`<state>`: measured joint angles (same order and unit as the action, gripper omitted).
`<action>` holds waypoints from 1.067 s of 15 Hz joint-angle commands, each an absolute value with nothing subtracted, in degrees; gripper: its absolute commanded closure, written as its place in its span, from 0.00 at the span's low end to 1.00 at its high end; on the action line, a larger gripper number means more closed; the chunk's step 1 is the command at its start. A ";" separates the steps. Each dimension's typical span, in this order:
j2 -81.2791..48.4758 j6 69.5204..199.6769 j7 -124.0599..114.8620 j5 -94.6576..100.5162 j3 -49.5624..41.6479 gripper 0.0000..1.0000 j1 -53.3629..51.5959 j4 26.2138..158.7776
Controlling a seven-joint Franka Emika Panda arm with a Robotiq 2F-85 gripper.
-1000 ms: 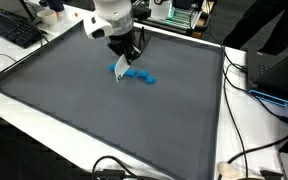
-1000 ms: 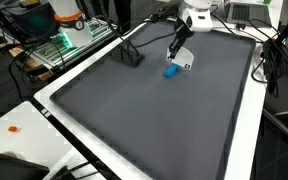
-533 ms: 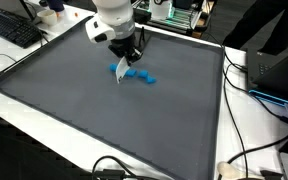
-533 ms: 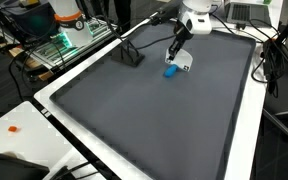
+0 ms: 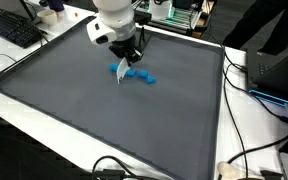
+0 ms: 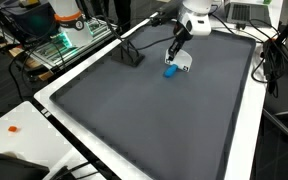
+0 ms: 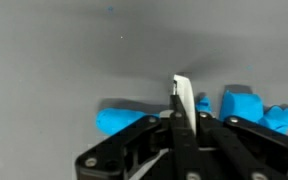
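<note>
Several blue pieces [image 7: 124, 118] are lying around the gripper [image 7: 181, 118], which is clenching a white blade [image 7: 184, 92], best held upright and low.

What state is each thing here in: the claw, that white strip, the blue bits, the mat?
claw: shut, pinching the white strip.
white strip: held in the claw, tip pointing down toward the mat.
blue pieces: lying loose on the mat, on both sides of the strip.
grey mat: spread flat.
black object: standing on the mat, apart from the claw.
</note>
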<state>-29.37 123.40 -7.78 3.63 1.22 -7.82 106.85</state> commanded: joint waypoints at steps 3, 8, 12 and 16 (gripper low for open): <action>-30.29 124.17 -5.17 1.95 2.86 0.99 -6.77 108.01; -29.77 123.23 -2.88 -1.06 4.27 0.99 -5.88 107.90; -29.35 123.30 -2.41 -2.65 4.82 0.99 -5.89 108.00; -28.02 123.74 -3.54 -0.95 3.87 0.99 -6.41 107.90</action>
<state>-29.29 123.41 -4.00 -0.88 3.66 -6.57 106.88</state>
